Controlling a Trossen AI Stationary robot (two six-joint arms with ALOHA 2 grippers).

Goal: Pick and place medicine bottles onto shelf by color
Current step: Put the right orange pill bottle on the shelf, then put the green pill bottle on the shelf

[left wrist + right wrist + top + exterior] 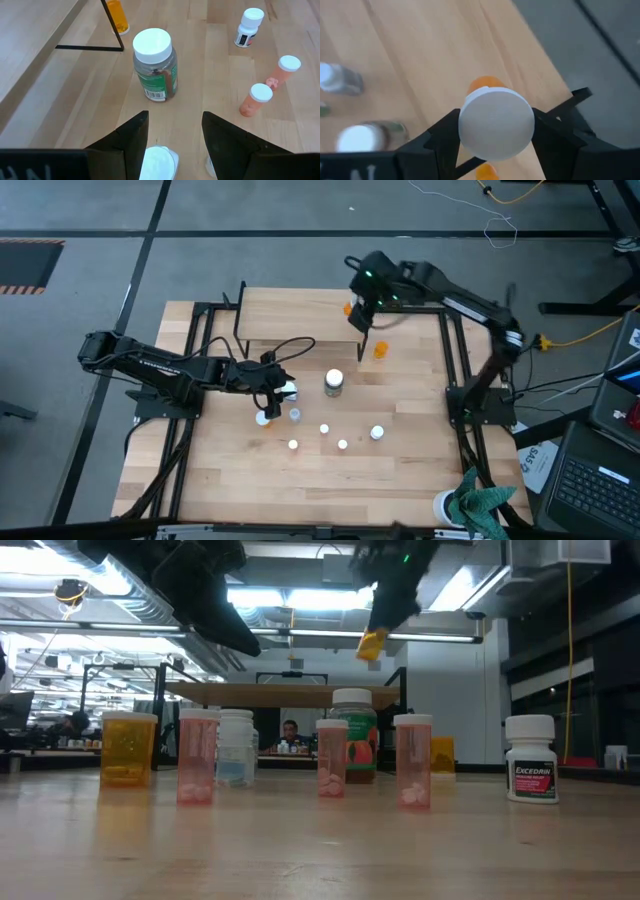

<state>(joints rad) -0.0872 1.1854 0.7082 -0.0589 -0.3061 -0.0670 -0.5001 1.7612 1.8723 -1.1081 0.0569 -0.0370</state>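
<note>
Here, small white-capped medicine bottles are seen standing upright on the light wooden desk [400,470]. A larger dark green bottle [334,383] with a wide white cap stands near the middle, and four small bottles are spread in a loose row nearer the front: one [293,445], a second [324,429], a third [343,445] and a white one [377,433] with a red label, farthest right. In the low view the pinkish bodies of several are seen to hold tablets. An orange bottle [381,351] stands on the desk at the far right, just beside the shelf [300,315], a light-wood board on thin black legs at the far edge.

An orange bottle with a white cap [496,122] is held in the right gripper [496,131], whose jaws are closed on its neck from both sides; it is carried in the air over the right end of the shelf.

The left gripper [172,137] is held well above the desk left of the green bottle, with its jaws parted partway and nothing clamped between them. A white-capped bottle [159,162] stands just below the gap, and another bottle [263,418] stands just near of it.
</note>
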